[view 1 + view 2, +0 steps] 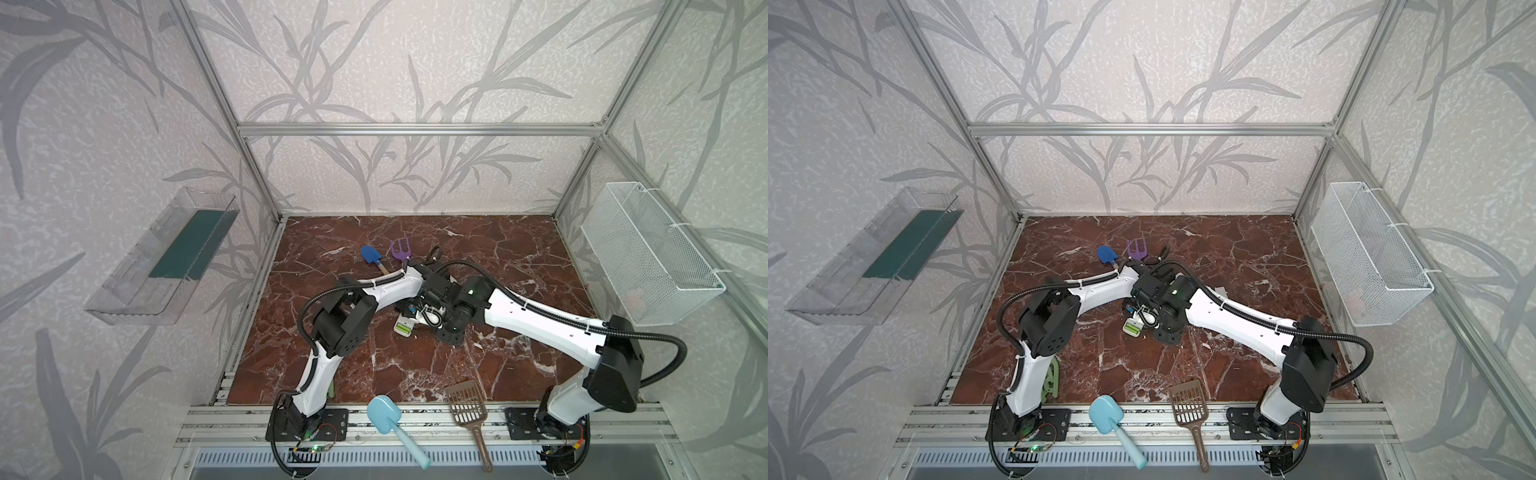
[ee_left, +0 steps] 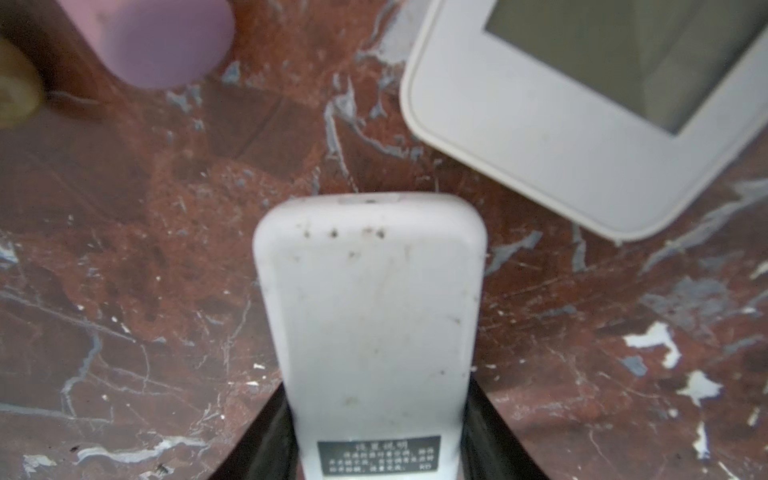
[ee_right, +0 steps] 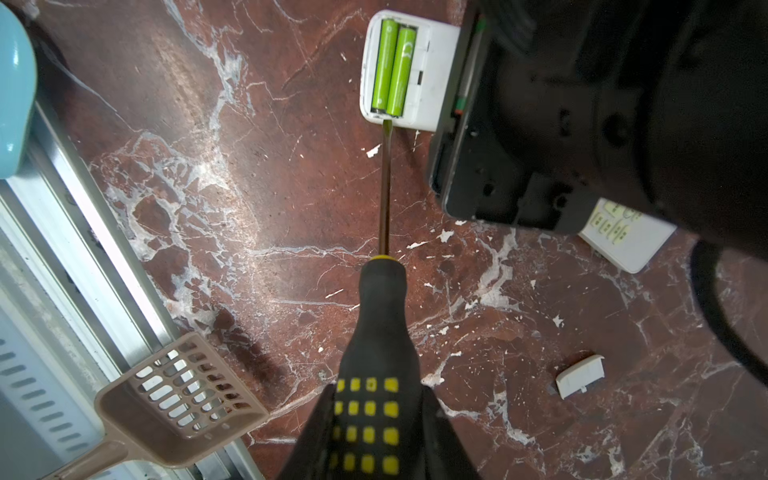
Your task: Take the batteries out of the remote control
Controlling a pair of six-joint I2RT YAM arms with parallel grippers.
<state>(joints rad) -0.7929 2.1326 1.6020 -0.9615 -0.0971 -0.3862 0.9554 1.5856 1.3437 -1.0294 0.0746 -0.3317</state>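
batteries (image 3: 392, 68): two glossy lime-green cylinders | remote control (image 3: 436, 83): white plastic, rounded

Lime-green batteries (image 3: 392, 68), white remote control (image 3: 436, 95)

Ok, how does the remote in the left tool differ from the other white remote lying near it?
The held remote lies back up, its compartment open with two green batteries showing; the other remote lies buttons up. The left tool clamps the held remote, while nothing grips the other remote, which is partly hidden in the right wrist view. Both are white.
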